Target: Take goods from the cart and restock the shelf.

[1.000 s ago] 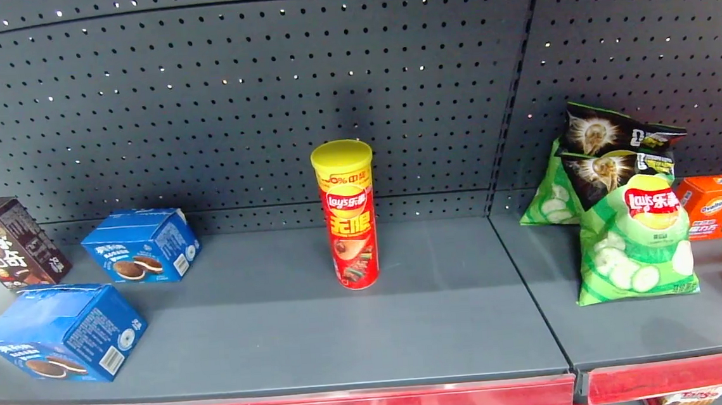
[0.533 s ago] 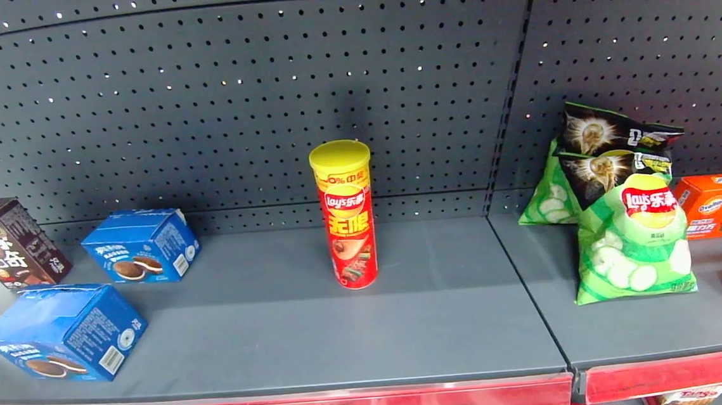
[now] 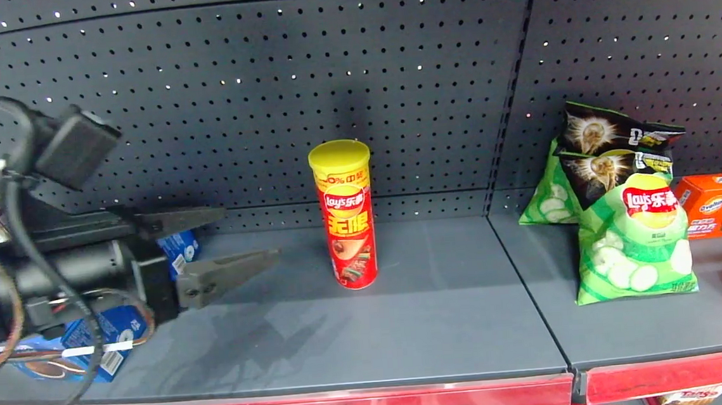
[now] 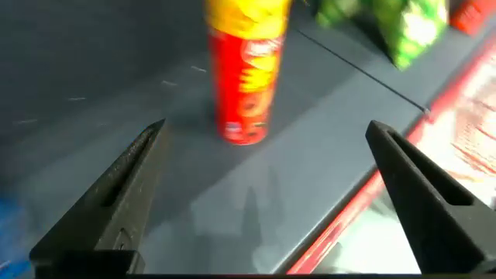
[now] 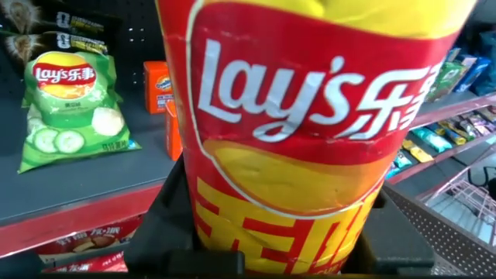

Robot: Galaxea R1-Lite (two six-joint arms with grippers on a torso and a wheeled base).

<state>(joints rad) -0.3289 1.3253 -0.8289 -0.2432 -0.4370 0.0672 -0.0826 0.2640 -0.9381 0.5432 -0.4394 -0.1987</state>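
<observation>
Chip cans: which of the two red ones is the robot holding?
The can in the right gripper, seen close up by its wrist camera; the other can stands free on the shelf.

Head, left wrist share shelved can (image 3: 344, 219) (image 4: 246, 85); right wrist against held can (image 5: 310, 155).

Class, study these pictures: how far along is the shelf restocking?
Done: one red chip can stands upright on the shelf. In hand: the right gripper grips a second can; the left gripper is open and empty. Left: shelving the second can.
</observation>
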